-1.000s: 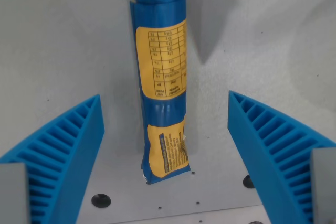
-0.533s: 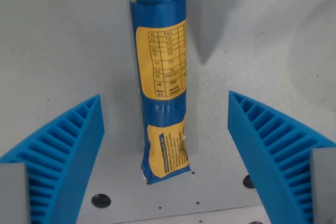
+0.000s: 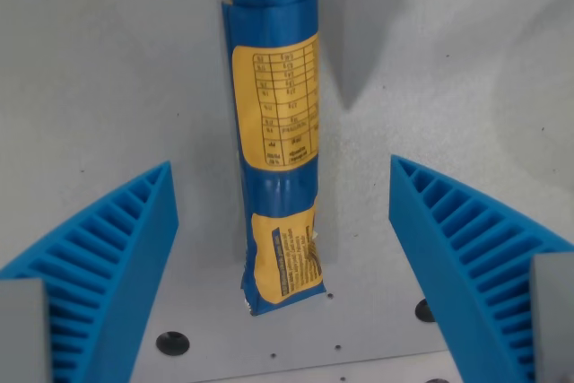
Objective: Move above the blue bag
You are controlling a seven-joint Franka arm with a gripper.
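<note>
A rolled, crinkled blue plastic bag with yellow printed labels [image 3: 276, 145] is seen lying lengthwise on the matte grey table [image 3: 90, 60]. It is flanked, with bare surface either side, by the ribbed blue gripper [image 3: 280, 213], spread wide and holding nothing.

Both ribbed fingers [image 3: 108, 248] run off the bottom edge — bases unseen.

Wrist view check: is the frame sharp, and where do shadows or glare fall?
Wrist view: the blue bag is sharp enough to show its label grid, though the print is too small to read; a soft shadow lies on the grey table to the bag's right; no glare; the open claw fingers are crisp.
</note>
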